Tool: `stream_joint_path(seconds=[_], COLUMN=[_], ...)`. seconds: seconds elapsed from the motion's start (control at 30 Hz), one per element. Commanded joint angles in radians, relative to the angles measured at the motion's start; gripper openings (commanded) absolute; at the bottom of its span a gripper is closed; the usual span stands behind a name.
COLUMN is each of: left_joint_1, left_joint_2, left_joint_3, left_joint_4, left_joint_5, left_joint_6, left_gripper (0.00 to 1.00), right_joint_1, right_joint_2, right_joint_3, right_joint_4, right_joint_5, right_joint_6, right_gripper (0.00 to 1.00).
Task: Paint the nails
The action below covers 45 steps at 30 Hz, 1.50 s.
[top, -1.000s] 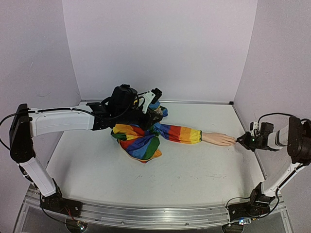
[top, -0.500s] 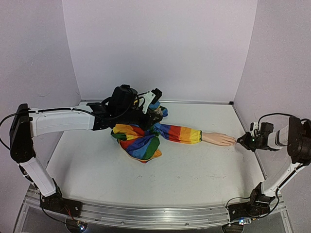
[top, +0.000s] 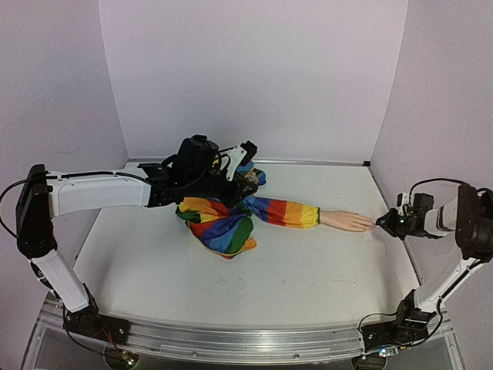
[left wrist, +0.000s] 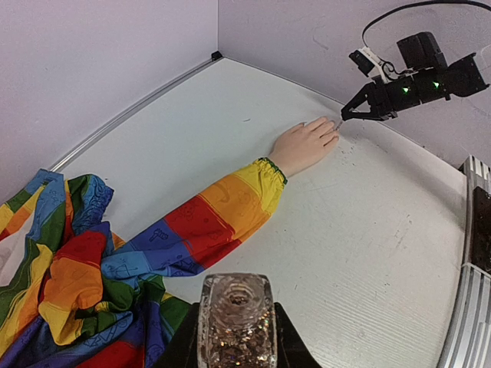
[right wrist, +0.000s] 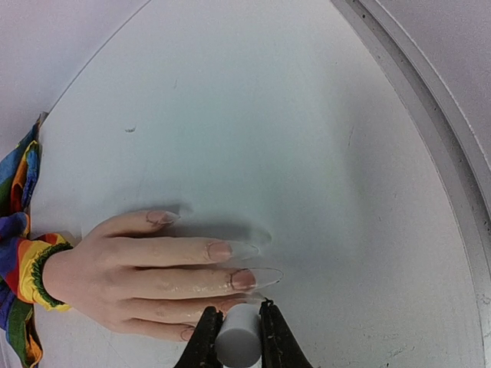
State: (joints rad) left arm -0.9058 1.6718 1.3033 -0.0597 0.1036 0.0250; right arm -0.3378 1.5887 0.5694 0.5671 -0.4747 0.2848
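"Clutter on the counter (top: 308, 277), left to right?"

"A rumpled rainbow garment (top: 219, 223) lies heaped under the left claw (left wrist: 238, 341), which pinches a glitter polish bottle (left wrist: 236, 307) upright. Its striped sleeve (top: 285, 212) runs right to the mannequin hand (top: 347, 221), flat and palm down."

"And the nails (right wrist: 242, 279)?"

"At the hand's right end, fingertips pointing at the right claw (right wrist: 237, 322). That claw is pressed onto a grey brush cap (right wrist: 238, 346), just over the ring fingertip. The cap partly hides that nail."
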Motion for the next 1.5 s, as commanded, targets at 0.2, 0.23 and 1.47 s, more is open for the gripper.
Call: stream_joint_path(seconds=[0.2, 0.23, 1.47], left_joint_1=[0.005, 0.005, 0.005], left_joint_2=[-0.007, -0.007, -0.03], left_joint_3=[0.056, 0.055, 0.045], left_joint_4=[0.054, 0.054, 0.052], left_joint_5=[0.01, 0.01, -0.002], left_joint_6=[-0.001, -0.002, 0.0], left_gripper=[0.0, 0.0, 0.0], right_joint_1=[-0.002, -0.002, 0.003], right_joint_2=[0.01, 0.01, -0.054], right_joint_3=[0.03, 0.03, 0.014], right_joint_4=[-0.024, -0.025, -0.036], right_joint_5=[0.012, 0.014, -0.005], right_joint_6=[-0.007, -0.007, -0.013], right_gripper=[0.0, 0.0, 0.0])
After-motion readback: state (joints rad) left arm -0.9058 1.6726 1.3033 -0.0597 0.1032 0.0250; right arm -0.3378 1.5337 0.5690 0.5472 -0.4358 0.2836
